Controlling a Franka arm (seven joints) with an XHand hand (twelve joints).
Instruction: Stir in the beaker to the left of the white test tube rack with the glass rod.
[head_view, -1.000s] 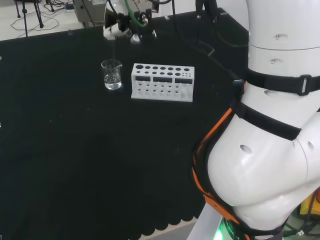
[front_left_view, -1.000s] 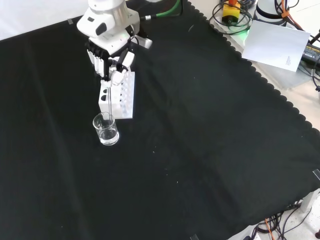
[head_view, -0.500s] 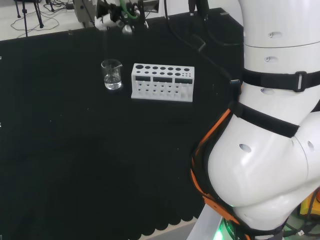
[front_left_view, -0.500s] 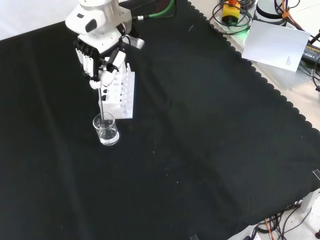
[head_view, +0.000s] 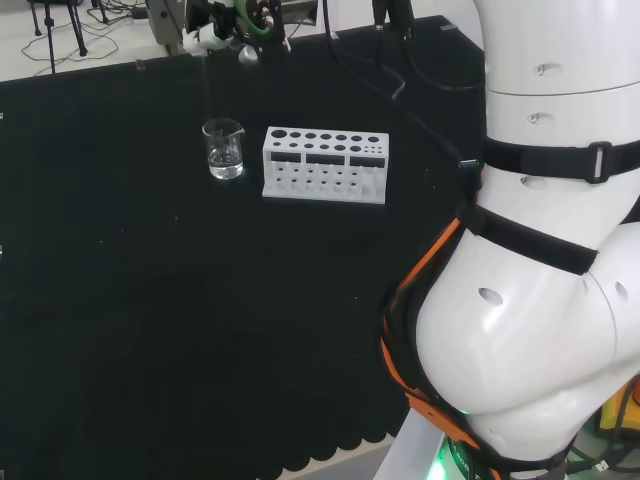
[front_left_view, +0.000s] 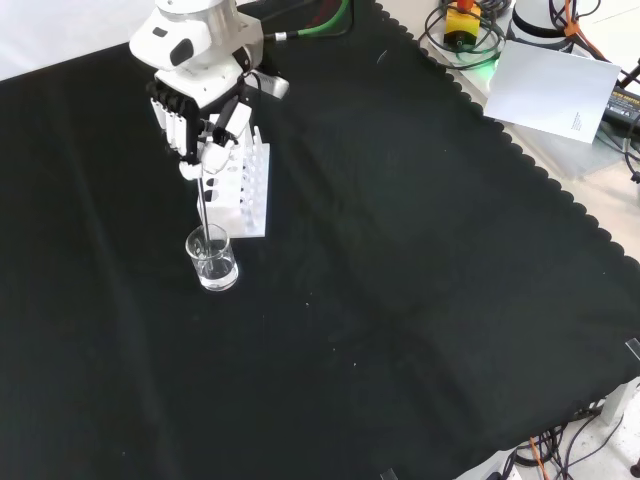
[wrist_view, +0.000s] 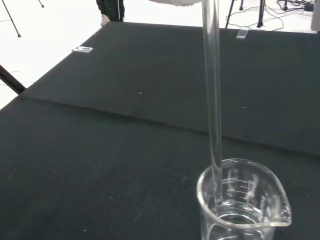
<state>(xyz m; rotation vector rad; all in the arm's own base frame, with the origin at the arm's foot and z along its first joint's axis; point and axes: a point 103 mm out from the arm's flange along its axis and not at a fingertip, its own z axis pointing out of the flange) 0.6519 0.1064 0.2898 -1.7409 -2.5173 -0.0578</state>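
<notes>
The worktop (front_left_view: 420, 280), draped in black cloth, carried a white rack (front_left_view: 247, 187) and a clear beaker (front_left_view: 211, 258) near its far left corner in the front view. In the head view the beaker (head_view: 223, 148) stood just left of the rack (head_view: 325, 164), the two close but apart. The hand (front_left_view: 200, 125) hung above the rack's far end in the front view, its fingers curled round the top of a glass rod (front_left_view: 203, 205). The rod ran down nearly upright from the hand, and in the wrist view its lower end (wrist_view: 213, 115) dipped inside the beaker (wrist_view: 243, 202), close to the rim wall. A little clear liquid lay in the beaker's bottom.
</notes>
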